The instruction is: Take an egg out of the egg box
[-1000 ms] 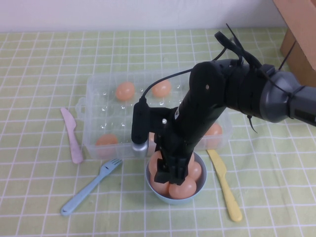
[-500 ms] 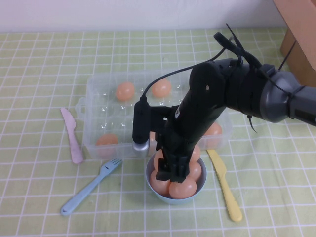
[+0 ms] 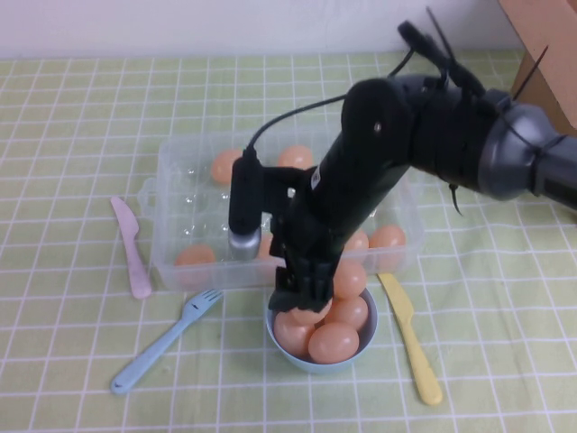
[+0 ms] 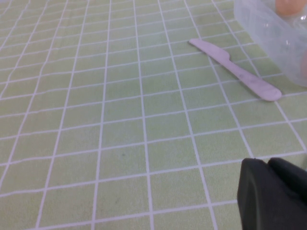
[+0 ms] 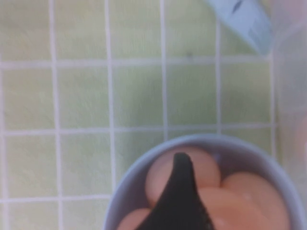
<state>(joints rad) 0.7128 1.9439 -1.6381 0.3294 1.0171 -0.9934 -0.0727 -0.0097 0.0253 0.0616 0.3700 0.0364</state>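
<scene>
The clear plastic egg box (image 3: 180, 180) lies mid-table with a few peach-orange eggs in its cells, two at the back (image 3: 228, 166) and the others along the front. In front of it a light-blue bowl (image 3: 317, 363) holds several eggs, the nearest (image 3: 334, 343) lying loose. My right gripper (image 3: 302, 302) hangs just over the bowl, open and holding nothing. In the right wrist view one black finger (image 5: 181, 191) shows above the eggs (image 5: 259, 196) in the bowl (image 5: 129, 177). My left gripper (image 4: 271, 194) is shut, low over the cloth, left of the egg box (image 4: 268, 28).
A pink knife (image 3: 131, 248) lies left of the box, a blue fork (image 3: 167, 338) at the front left, a yellow knife (image 3: 410, 336) right of the bowl. A wooden piece of furniture (image 3: 550, 54) stands at the back right. The pink knife (image 4: 235, 69) also shows in the left wrist view.
My right gripper has risen off the eggs in the bowl and shifted slightly left, toward the box, leaving the eggs lying in the bowl.
</scene>
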